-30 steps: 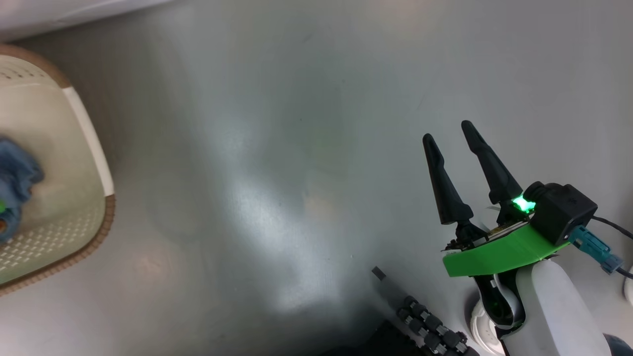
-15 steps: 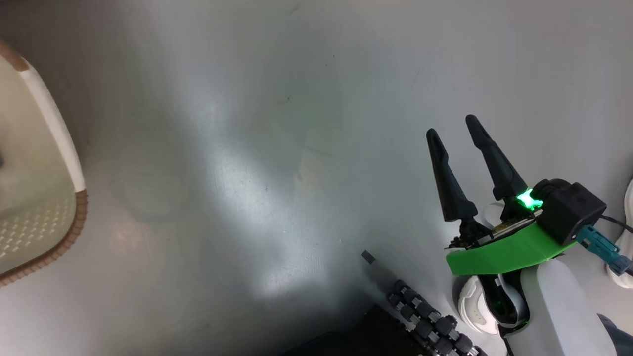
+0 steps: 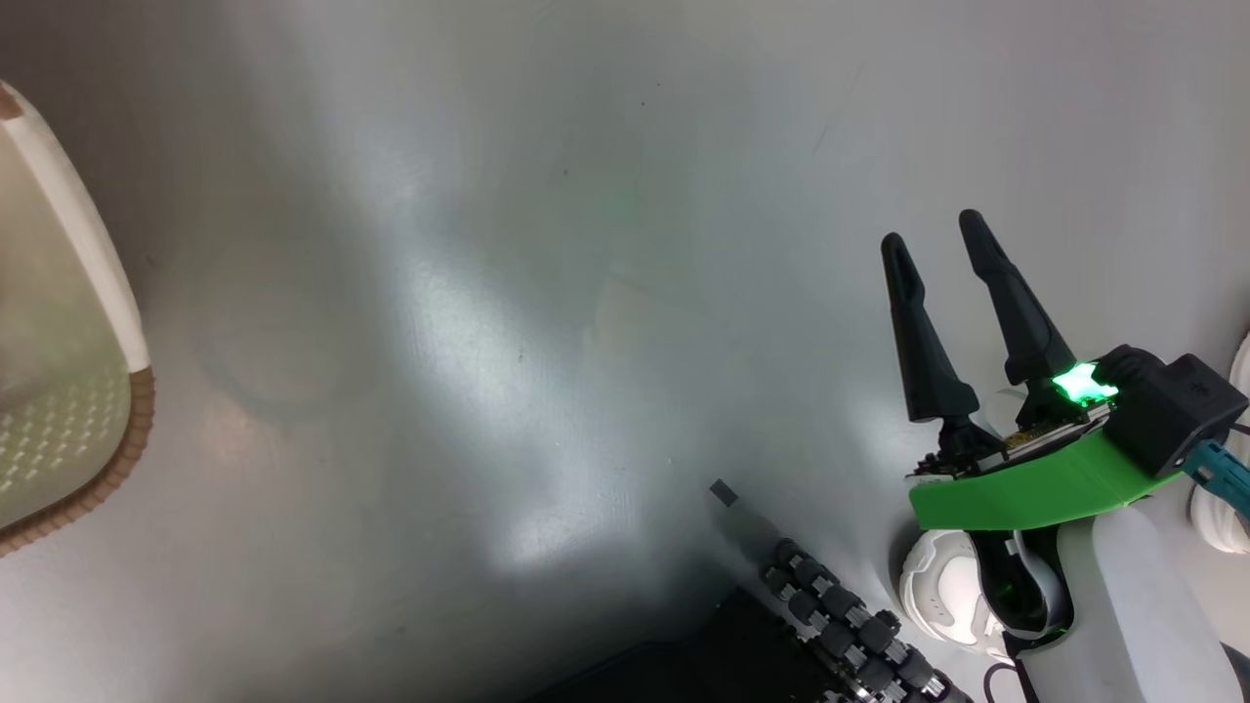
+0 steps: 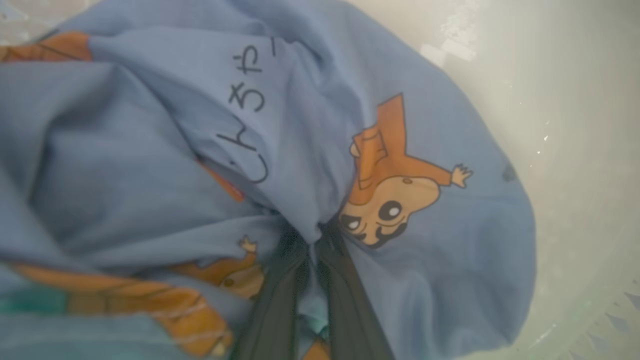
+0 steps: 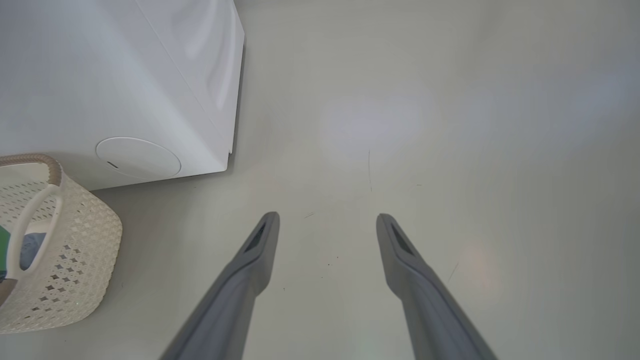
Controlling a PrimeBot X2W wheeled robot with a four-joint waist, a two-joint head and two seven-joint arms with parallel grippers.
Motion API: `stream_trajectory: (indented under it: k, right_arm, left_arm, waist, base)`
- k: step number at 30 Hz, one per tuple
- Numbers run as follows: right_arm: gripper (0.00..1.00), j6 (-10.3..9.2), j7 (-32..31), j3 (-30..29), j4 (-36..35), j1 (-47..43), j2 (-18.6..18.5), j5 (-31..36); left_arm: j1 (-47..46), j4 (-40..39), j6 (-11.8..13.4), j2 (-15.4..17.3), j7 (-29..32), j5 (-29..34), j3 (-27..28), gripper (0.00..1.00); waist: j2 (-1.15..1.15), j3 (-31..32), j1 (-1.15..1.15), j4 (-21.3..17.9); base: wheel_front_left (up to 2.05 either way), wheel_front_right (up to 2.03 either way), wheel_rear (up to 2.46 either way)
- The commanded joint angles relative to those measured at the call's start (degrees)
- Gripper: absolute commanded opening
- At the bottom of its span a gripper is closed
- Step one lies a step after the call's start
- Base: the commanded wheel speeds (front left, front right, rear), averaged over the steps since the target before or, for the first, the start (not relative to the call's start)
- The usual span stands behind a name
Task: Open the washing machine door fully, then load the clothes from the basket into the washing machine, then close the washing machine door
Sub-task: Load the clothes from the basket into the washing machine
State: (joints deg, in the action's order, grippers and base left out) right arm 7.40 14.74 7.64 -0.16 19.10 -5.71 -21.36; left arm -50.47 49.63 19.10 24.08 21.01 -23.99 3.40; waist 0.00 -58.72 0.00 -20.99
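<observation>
Left claw (image 4: 314, 246): the two long dark fingers are pinched together on a fold of soft light-blue cloth (image 4: 150, 165) printed with orange cartoon figures and dark lettering; the fabric puckers right at the tips
Cloth: it bulges beyond the left claw's fingertips and spills to both sides of them, and more of it is bunched under the fingers
Basket: a small cream-white perforated plastic basket (image 5: 75, 250) with a brown woven-look rim; its pale inner wall (image 4: 575, 150) curves round just past the cloth that the left claw grips, so the piece lies down inside it
Right claw (image 3: 933, 232): the fingers stand wide apart with nothing between them, hanging over the bare glossy grey floor (image 3: 586, 293), well apart from the basket off to its left
Washing machine: a big white box (image 5: 125, 75), ahead of the right claw (image 5: 327, 220) and to its left, just behind the basket; from where I stand I cannot tell how its door is set
Step in hand: loading, I'd say, and the very start of it: a piece taken hold of in the basket but not yet lifted out
Next move: a straight lift, high enough for the hanging cloth to clear the brown rim (image 3: 127, 439), then a carry across to the drum opening
Watch for: a thin pinch on a fold may slip, and a trailing end could drag the light basket along
</observation>
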Motion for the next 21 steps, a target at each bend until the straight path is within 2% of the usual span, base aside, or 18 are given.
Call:
stream_trajectory:
  k: [1,7,21]
  right_arm:
    - [1.0,0.09,0.3,0.4,-1.1,-2.5,-0.9,-0.7]
    - [1.0,0.09,0.3,-0.2,-0.9,-2.2,-1.0,-0.6]
    - [1.0,0.09,0.3,-2.5,-0.3,-3.2,-1.1,-0.3]
  left_arm:
    - [1.2,-0.7,0.4,1.7,-1.1,-0.8,1.1,0.0]
    - [2.0,-0.6,-0.6,-0.2,-5.7,-2.7,2.3,0.0]
    - [8.8,-2.8,-6.8,-6.7,-18.9,-7.2,4.4,0.0]
  waist:
    - [0.0,-0.1,0.0,0.5]
    - [0.0,1.3,0.0,2.2]
    - [0.0,8.9,0.0,7.5]
  base:
    - [0.0,0.0,0.0]
    - [0.0,0.0,0.0]
    - [0.0,0.0,0.0]
